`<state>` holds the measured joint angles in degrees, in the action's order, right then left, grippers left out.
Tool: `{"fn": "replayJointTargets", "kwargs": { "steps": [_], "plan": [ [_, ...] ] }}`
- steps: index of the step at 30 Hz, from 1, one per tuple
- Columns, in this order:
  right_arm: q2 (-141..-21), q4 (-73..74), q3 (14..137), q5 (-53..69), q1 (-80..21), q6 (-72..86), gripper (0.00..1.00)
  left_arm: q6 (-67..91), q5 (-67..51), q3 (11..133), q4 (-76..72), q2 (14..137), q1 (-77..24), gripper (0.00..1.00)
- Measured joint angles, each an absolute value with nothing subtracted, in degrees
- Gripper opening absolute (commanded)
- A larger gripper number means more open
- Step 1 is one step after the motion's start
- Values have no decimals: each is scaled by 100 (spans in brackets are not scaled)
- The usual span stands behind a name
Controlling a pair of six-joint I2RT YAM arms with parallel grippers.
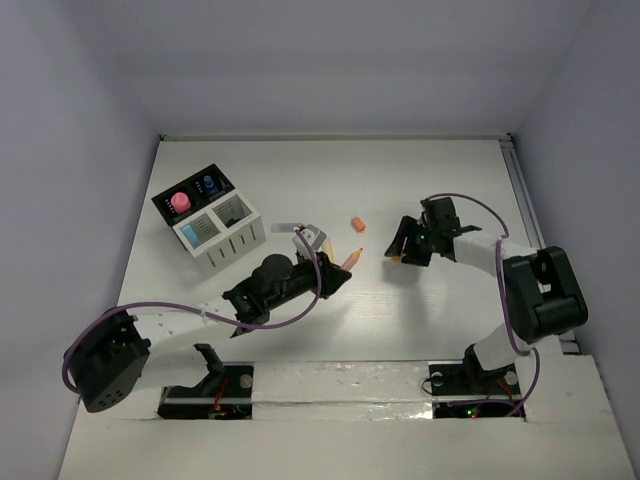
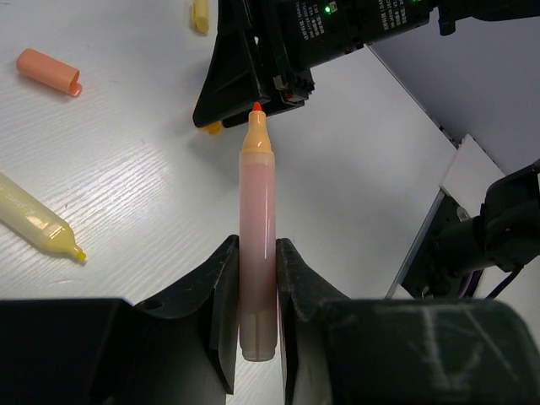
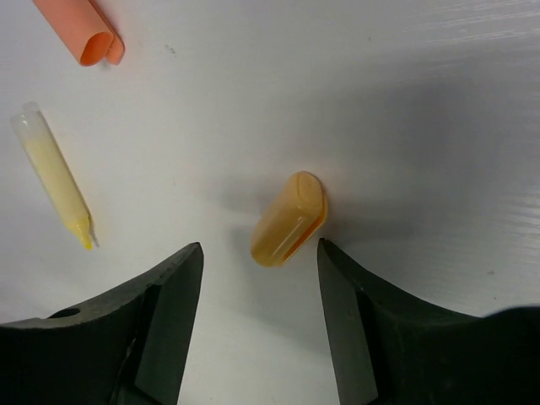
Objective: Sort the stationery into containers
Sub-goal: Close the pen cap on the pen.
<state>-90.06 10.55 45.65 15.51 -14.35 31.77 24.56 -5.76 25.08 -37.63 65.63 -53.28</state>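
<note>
My left gripper (image 2: 256, 243) is shut on an uncapped orange marker (image 2: 256, 211), whose tip points toward the right gripper. In the top view that left gripper (image 1: 335, 272) is at mid-table. The right gripper (image 3: 260, 246) is open just above the table. A yellow-orange cap (image 3: 288, 218) lies loose just ahead of its fingertips. An orange cap (image 3: 80, 29) and an uncapped yellow marker (image 3: 55, 177) lie on the table to the left. The containers (image 1: 235, 245) stand at the back left and hold pink, blue and light-blue items.
The right gripper's black body (image 2: 261, 59) hangs close in front of the held marker's tip. A raised rail (image 1: 525, 200) runs along the table's right edge. The orange cap (image 1: 357, 224) lies between the two grippers.
</note>
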Motion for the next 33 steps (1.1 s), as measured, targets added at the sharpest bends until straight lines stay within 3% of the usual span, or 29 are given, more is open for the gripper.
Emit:
{"fn": "replayJointTargets", "kwargs": {
  "steps": [2, 22, 25, 29, 33],
  "plan": [
    [-9063, 989, 4567, 1542, -1435, 3238, 57, 2456, -576, 2508, -3769, 6563, -5328, 0],
    [-9542, 941, 5046, 1072, -1507, 3299, 51, 2458, -600, 2508, -3791, 6563, -5328, 0],
    [-9592, 941, 5085, 1024, -1507, 3251, 41, 2456, -600, 2508, -3791, 6563, -5328, 0],
    [-9616, 972, 5092, 932, -1503, 3194, 17, 2458, -600, 2508, -3791, 6563, -5328, 0],
    [-9614, 967, 5092, 906, -1507, 3173, 3, 2458, -598, 2508, -3791, 6563, -5328, 0]
  ]
}}
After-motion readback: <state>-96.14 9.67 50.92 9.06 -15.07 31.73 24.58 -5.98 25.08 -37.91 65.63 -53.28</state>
